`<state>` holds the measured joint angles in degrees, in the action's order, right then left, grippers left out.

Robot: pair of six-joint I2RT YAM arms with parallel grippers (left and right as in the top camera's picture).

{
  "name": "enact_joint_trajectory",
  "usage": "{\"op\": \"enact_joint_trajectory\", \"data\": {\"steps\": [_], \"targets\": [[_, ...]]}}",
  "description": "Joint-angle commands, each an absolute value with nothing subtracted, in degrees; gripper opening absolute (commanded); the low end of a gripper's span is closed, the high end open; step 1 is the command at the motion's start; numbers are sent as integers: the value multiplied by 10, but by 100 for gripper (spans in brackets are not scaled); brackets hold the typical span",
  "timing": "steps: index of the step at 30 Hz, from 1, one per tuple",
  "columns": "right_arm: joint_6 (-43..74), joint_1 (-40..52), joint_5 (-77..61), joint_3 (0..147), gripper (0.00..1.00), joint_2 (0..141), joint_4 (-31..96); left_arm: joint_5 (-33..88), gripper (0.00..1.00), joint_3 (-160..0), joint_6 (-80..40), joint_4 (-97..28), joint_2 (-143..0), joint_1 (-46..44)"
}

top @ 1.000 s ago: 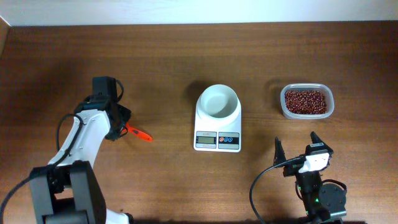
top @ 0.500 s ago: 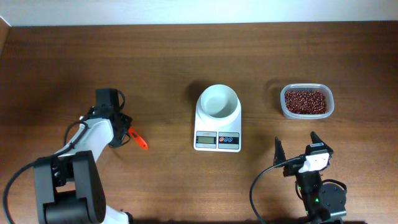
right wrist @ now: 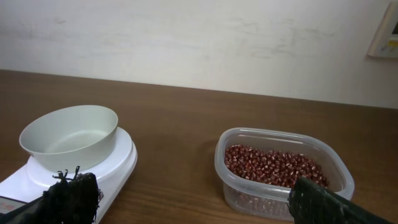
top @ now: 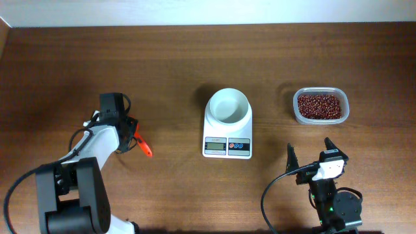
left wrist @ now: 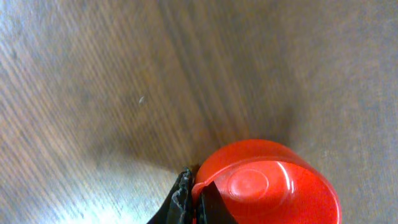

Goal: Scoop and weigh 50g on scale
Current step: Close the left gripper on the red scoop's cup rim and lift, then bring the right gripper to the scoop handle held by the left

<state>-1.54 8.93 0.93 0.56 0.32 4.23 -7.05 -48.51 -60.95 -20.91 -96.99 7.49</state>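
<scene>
The brown wooden table [top: 195,58] fills the overhead view; 2 arms stand at its near edge.

The left arm [top: 91,146] reaches out over the left part of the table; its gripper [top: 132,134] is clenched on a red scoop [top: 144,148]. From above, the scoop's long axis slants away from the gripper, toward the near edge and toward the middle of the table. In the left wrist view the black fingertips [left wrist: 186,198] pinch the edge of the scoop's round red cup [left wrist: 267,183], low over the wood; whether the cup touches the table I cannot tell.

The right arm [top: 335,205] sits at the near right; its gripper [top: 311,148] is spread wide and grasps nothing, with 1 finger [right wrist: 71,196] at each lower corner of the right wrist view.

The scale [top: 227,133] stands at the middle of the table, well apart from both grippers. Its long axis runs from the far edge toward the near edge; the grey display [top: 215,147] and 2 blue buttons [top: 239,147] are at the near end. The round white bowl [top: 227,106] sits on the far end, upright, with nothing visible in it.

A clear plastic tub [top: 320,119] stands to the right of the scale, apart from it, holding red beans [top: 319,104].
</scene>
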Motion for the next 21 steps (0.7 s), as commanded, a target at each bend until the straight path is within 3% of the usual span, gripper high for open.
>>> {"op": "enact_joint_trajectory", "data": {"steps": [1,13,16,19,21], "targets": [[-11,86,4,3,99,4,47,-52,0,-480,-675,-252,-923,80],[-5,86,2,3,99,4,46,-38,0,-481,-719,-497,-601,84],[209,86,-66,3,99,4,40,-35,0,-480,-719,-503,-536,84],[501,86,-194,3,99,4,29,-18,0,-480,-735,-516,-496,84],[598,86,-279,3,99,4,27,-8,0,-480,-759,-537,-489,84]]}}
